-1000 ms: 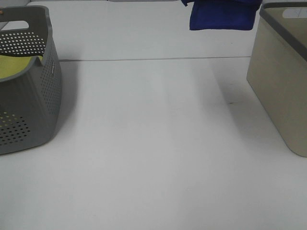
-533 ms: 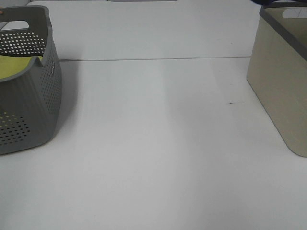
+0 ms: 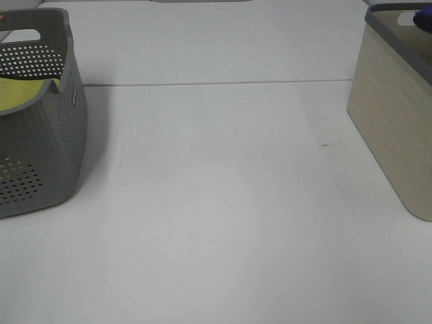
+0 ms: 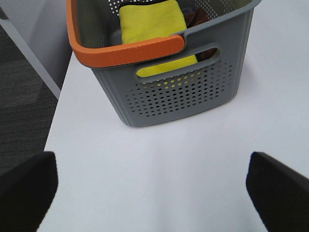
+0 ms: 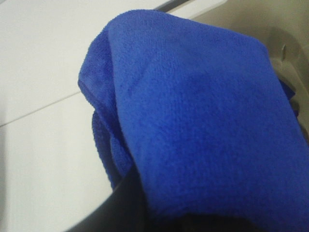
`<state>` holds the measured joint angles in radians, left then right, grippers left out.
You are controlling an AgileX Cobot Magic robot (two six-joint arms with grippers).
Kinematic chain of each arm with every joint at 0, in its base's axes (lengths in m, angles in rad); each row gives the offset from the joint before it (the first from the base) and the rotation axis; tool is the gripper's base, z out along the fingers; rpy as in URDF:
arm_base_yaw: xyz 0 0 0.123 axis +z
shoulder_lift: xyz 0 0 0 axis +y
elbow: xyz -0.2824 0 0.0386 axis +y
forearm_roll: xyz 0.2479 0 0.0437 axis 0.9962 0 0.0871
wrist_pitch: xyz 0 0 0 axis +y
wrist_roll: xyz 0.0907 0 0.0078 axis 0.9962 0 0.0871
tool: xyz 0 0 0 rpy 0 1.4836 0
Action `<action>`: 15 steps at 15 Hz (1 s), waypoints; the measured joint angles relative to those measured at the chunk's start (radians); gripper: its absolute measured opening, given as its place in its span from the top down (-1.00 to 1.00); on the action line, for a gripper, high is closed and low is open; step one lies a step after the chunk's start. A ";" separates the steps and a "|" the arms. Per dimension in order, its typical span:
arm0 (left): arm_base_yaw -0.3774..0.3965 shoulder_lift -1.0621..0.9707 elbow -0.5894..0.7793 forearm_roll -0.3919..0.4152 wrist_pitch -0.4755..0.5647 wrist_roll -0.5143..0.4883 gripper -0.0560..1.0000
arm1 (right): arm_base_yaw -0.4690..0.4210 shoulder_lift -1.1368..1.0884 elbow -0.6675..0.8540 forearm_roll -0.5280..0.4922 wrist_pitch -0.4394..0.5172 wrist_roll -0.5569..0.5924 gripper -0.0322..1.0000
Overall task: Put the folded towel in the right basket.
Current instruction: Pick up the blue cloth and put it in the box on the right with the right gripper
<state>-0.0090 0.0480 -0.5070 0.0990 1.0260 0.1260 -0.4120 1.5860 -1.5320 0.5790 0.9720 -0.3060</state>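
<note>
now the towel (image 5: pixel 193 121) hangs over the right basket (image 3: pixel 391 135), right hand's state i cannot tell, left hand (image 4: pixel 154 193) spread apart.

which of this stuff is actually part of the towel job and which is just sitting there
Part of the job:
- blue towel, at the rim of the basket on the right
- beige basket, on the right

Just lying about:
- grey basket, on the left, with an orange rim
- yellow cloth, folded inside the grey basket
</note>
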 joint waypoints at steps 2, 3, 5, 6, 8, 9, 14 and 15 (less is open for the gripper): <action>0.000 0.000 0.000 0.000 0.000 0.000 -0.98 | 0.000 0.082 0.013 -0.004 -0.012 0.000 0.75; 0.000 0.000 0.000 0.000 0.000 0.000 -0.98 | 0.000 0.117 0.031 -0.009 -0.028 0.000 0.75; 0.000 0.000 0.000 0.000 0.000 0.000 -0.98 | 0.000 0.184 0.083 -0.021 -0.062 0.000 0.75; 0.000 0.000 0.000 0.000 0.000 0.000 -0.98 | 0.000 0.221 0.110 -0.028 -0.064 0.000 0.75; 0.000 0.000 0.000 0.000 0.000 0.000 -0.98 | 0.000 0.281 0.151 -0.033 -0.058 0.000 0.75; 0.000 0.000 0.000 0.000 0.000 0.000 -0.98 | 0.000 0.306 0.154 -0.037 -0.027 0.001 0.75; 0.000 0.000 0.000 0.000 0.000 0.000 -0.98 | 0.000 0.349 0.156 -0.038 0.036 0.001 0.22; 0.000 0.000 0.000 0.000 0.000 0.000 -0.98 | 0.000 0.349 0.156 -0.038 0.045 0.001 -0.07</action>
<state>-0.0090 0.0480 -0.5070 0.0990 1.0260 0.1260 -0.4120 1.9350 -1.3760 0.5410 1.0170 -0.3050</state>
